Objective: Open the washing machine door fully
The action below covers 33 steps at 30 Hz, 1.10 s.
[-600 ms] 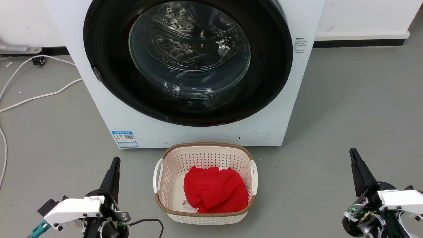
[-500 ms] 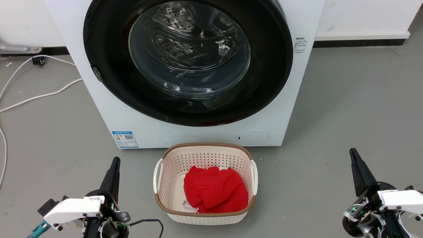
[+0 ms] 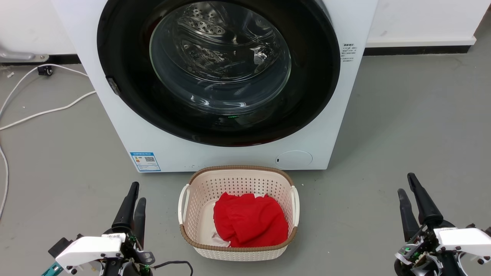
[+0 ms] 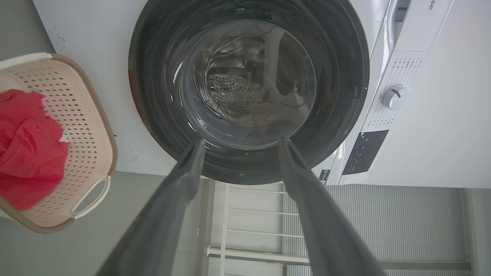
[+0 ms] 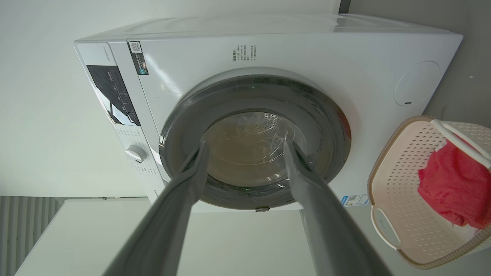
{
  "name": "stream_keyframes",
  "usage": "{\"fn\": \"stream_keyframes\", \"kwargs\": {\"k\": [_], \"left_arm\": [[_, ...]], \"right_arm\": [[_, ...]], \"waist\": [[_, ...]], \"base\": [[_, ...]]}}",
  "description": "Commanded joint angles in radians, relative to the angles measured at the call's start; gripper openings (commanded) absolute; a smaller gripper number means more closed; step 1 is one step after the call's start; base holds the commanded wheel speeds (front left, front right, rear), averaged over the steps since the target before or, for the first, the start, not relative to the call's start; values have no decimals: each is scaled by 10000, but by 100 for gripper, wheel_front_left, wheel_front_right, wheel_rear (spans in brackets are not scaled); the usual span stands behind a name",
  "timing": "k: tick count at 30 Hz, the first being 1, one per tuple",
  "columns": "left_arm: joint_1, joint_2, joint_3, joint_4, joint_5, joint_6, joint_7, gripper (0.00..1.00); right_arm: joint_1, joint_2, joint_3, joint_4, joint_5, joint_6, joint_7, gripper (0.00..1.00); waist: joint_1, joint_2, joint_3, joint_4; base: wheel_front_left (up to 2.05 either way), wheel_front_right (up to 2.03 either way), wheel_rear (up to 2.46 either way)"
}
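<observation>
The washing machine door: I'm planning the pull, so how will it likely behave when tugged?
The washing machine door looks rigid, so it should swing as one piece rather than flex. Its glossy black face is probably slippery to pinch. The bulging glass bowl suggests it's fairly heavy.

Head view: mounted high, tilted forward and down, with the washing machine [image 3: 215, 155] close ahead of the left gripper [image 3: 138, 191] and right gripper [image 3: 406, 183] at its lower corners. Left wrist view: low, rolled sideways, sighting along its own fingers [image 4: 188, 168] at the washing machine door [image 4: 153, 96], with the basket [image 4: 76, 115] beside the fingers. Right wrist view: likewise low, rolled the opposite way, looking past its fingers [image 5: 191, 172]; all three views share door, machine front and basket.
</observation>
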State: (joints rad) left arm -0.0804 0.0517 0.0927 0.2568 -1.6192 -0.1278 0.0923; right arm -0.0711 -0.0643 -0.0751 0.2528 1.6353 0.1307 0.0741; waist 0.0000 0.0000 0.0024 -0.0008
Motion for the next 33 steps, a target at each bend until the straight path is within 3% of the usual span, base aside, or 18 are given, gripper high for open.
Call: {"fn": "stream_keyframes", "kwargs": {"k": [1, 7, 16, 22, 23, 33], "left_arm": [[-169, 48, -92, -315, 28, -10, -143, 100], [-145, 97, -227, -652, 548, -12, -502, 100], [-204, 172, -206, -1323, 2211, -15, -852, 100], [-165, 208, -271, -1725, 3624, -17, -1095, 100], [-111, 245, -335, -1846, 4342, -18, -1210, 100], [80, 289, -499, -1969, 6695, -22, -1603, 100]], "right_arm": [[-105, -37, 75, -345, -74, 0, -130, 100], [11, -23, 57, -713, -466, 0, -405, 100], [85, -5, 16, -1420, -2565, 0, -745, 100], [159, 8, 141, -1972, -4515, 0, -978, 100], [233, 14, 266, -2199, -5458, 0, -1094, 100], [608, 35, 487, -2222, -8062, 0, -1480, 100]], "waist": [[0, 0, -4, -4], [0, 0, -19, -5], [0, 0, -19, -11], [0, 0, -28, -5], [0, 0, -37, 3], [0, 0, -65, 21]], "base": [[0, 0, 0], [0, 0, 0], [0, 0, 0], [0, 0, 0], [0, 0, 0], [0, 0, 0]]}}
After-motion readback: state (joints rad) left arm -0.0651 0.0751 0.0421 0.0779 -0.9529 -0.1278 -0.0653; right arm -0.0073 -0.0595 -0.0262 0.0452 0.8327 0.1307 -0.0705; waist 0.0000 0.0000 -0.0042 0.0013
